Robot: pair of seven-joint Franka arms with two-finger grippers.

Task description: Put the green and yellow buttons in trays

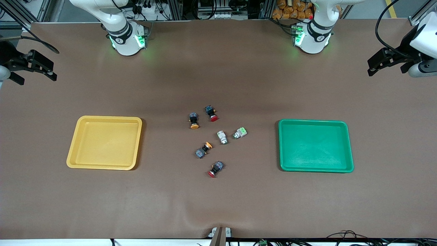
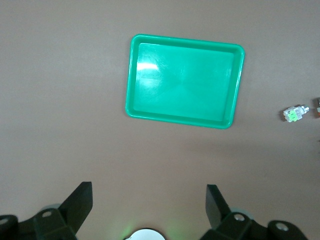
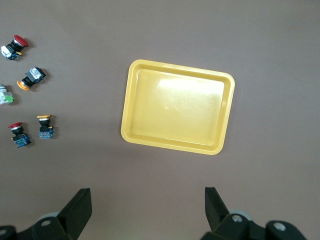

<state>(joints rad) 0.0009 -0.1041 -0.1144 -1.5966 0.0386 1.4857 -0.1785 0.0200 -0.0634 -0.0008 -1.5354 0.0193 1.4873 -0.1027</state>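
Six buttons lie clustered mid-table between the yellow tray [image 1: 104,142] and green tray [image 1: 315,146] — two yellow buttons [image 1: 194,120], two white-and-green buttons [image 1: 240,133], two red-capped buttons [image 1: 211,113]. My left gripper [image 1: 384,63] and right gripper [image 1: 36,66] hover at the table's ends — jaws wide, holding nothing.

You have two red-capped buttons on the brown table [image 1: 218,205]. One red-capped button [image 1: 211,113] lies farther from your front camera. The other red-capped button [image 1: 216,169] lies nearest it.

We see even, bright overhead light on the worktop [image 1: 218,205]. Soft glare patches sit on the green tray [image 2: 145,67] and yellow tray [image 3: 175,85]. Shadows are short and faint; everything looks sharp.
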